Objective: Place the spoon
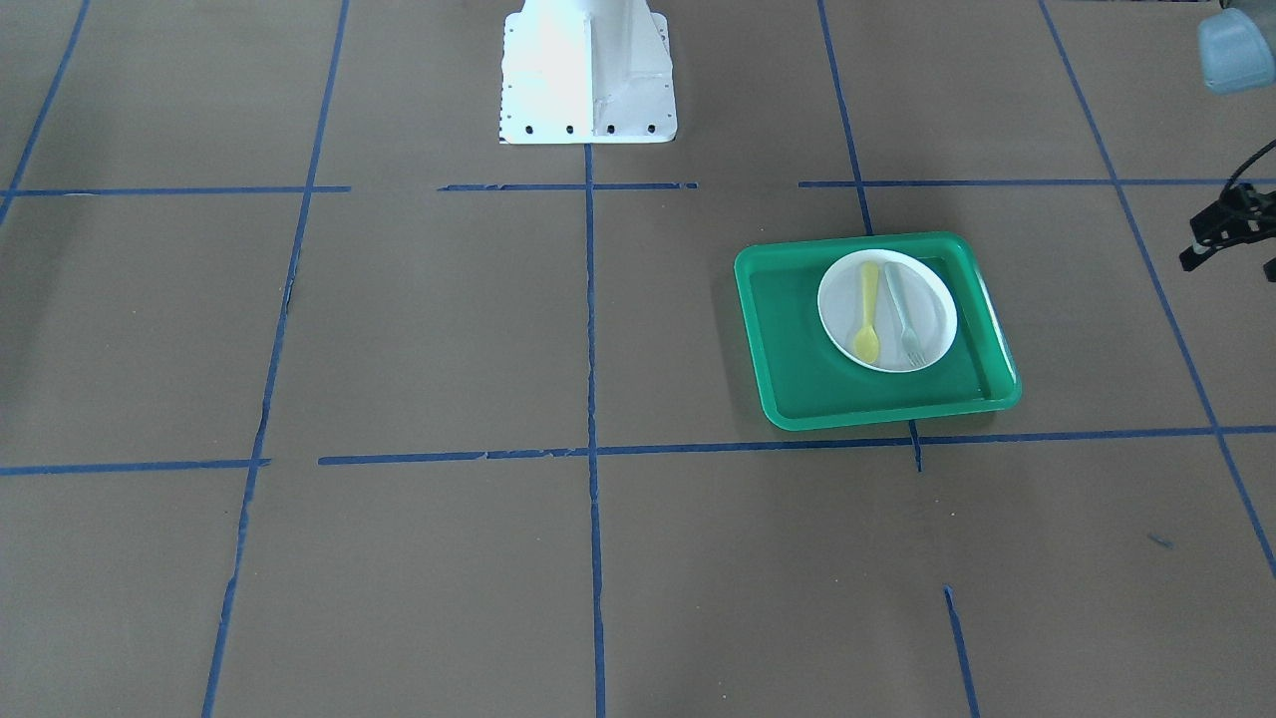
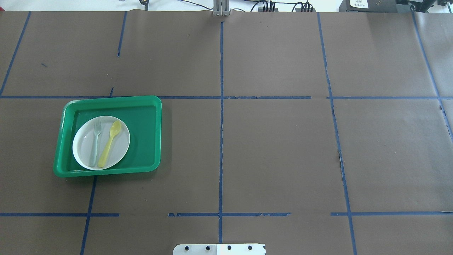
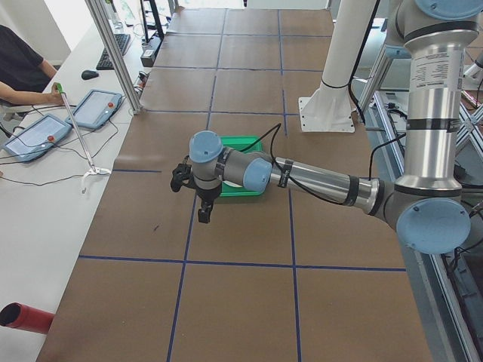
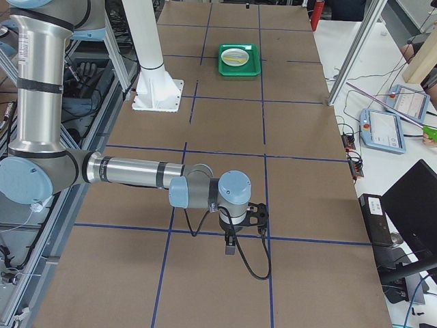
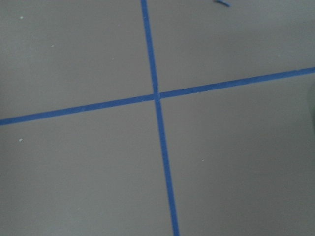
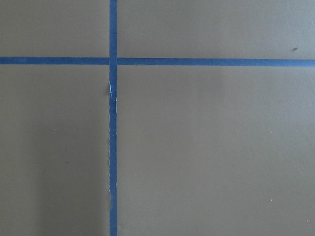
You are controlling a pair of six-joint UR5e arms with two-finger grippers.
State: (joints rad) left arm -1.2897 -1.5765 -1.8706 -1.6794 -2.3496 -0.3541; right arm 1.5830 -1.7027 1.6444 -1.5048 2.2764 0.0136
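Table [image 2: 283, 159] carries the green tray [image 2: 145, 134]; on it sits the white plate [image 2: 83, 148], where the yellow spoon [image 2: 108, 146] lies beside the fork [image 2: 95, 141]. Placing looks still under way to me. My left gripper [image 3: 202, 207] and right gripper [image 4: 232, 242] hover well apart from it; both are open.

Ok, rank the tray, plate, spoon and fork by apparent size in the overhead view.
1. green tray
2. white plate
3. yellow spoon and fork: about the same length, too alike to rank.
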